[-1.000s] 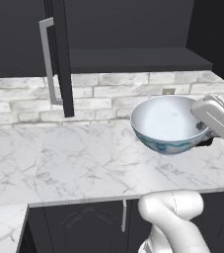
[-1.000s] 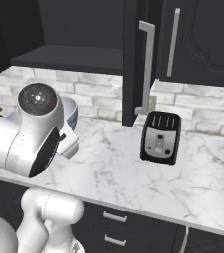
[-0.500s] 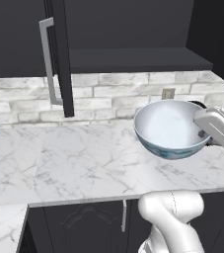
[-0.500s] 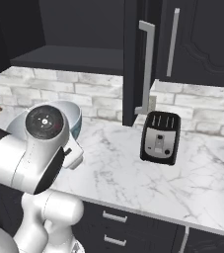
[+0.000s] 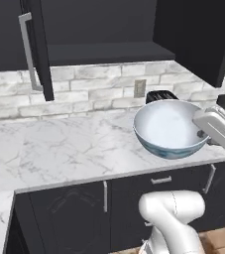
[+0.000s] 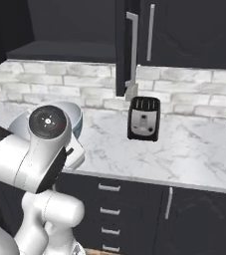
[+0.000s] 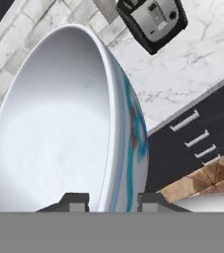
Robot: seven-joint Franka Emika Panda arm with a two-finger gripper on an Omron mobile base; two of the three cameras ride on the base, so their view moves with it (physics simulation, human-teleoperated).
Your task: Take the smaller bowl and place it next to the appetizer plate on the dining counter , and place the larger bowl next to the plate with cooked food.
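Note:
My gripper (image 7: 111,200) is shut on the rim of the larger bowl (image 7: 59,133), one finger inside and one outside. The bowl is deep and white, with a blue and red pattern on its outside. In the left base view the larger bowl (image 5: 171,126) hangs roughly level over the front edge of the marble worktop (image 5: 59,149), with the gripper (image 5: 205,131) at its right rim. From the right base view the larger bowl (image 6: 72,117) peeks out behind my arm. The smaller bowl, the dining counter and both plates are out of view.
A black toaster (image 6: 144,118) stands on the worktop by the white brick wall, to the right of the bowl. An upper cabinet door (image 5: 34,49) hangs open on the left. Dark drawers (image 7: 192,133) and wooden floor (image 7: 207,178) lie below the worktop edge.
The whole picture has shifted in both base views, so the base has moved. The larger bowl stays in my grip and has kept its place relative to the gripper.

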